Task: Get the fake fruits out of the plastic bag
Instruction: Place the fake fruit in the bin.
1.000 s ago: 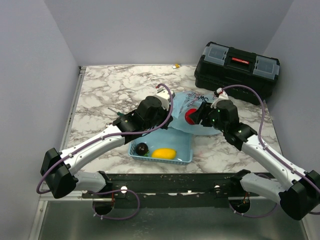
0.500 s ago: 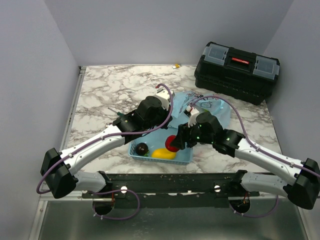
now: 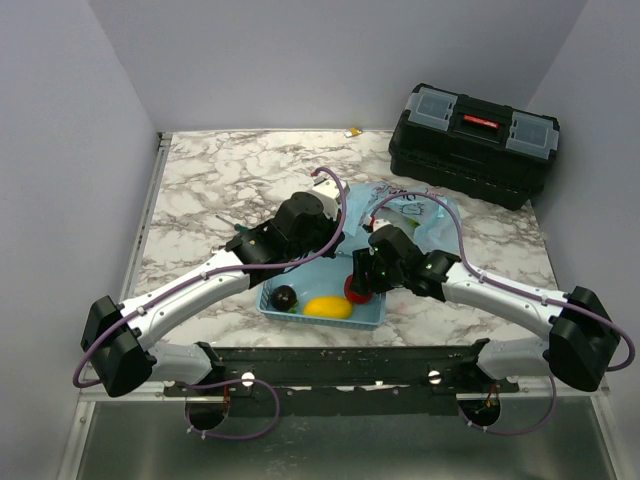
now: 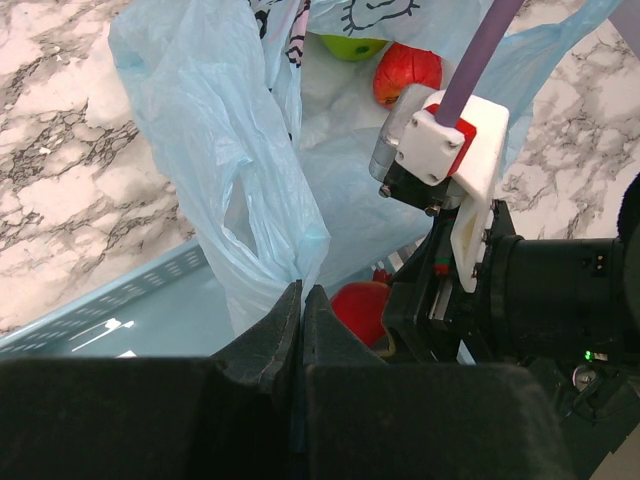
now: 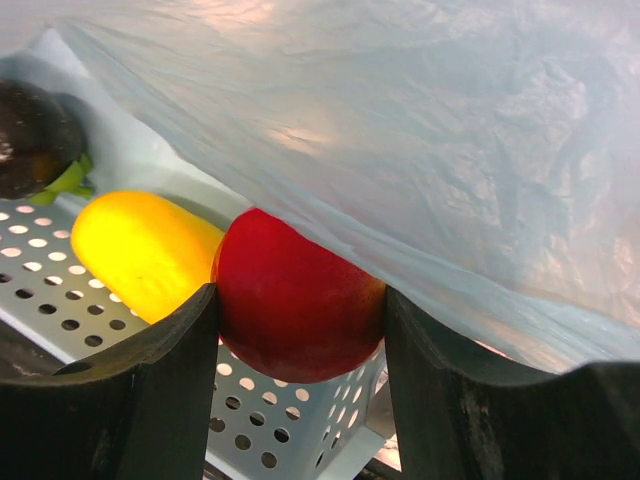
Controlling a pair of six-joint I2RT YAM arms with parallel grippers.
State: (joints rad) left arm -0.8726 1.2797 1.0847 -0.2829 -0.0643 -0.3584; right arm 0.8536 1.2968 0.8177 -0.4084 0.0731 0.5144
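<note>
My right gripper is shut on a red round apple and holds it just above the light-blue latticed basket, beside the yellow oblong fruit. In the top view that apple hangs over the basket's right part. My left gripper is shut on a fold of the light-blue plastic bag and holds it up. Inside the bag lie a green apple and a red fruit. The bag lies behind the basket.
A dark round plum and the yellow fruit lie in the basket. A black toolbox stands at the back right. Grey walls close in the marble table on the left, back and right.
My right gripper has carried the red apple out of the bag, forward and left, down to the basket beside the yellow fruit. The left gripper has kept its hold on the bag.
</note>
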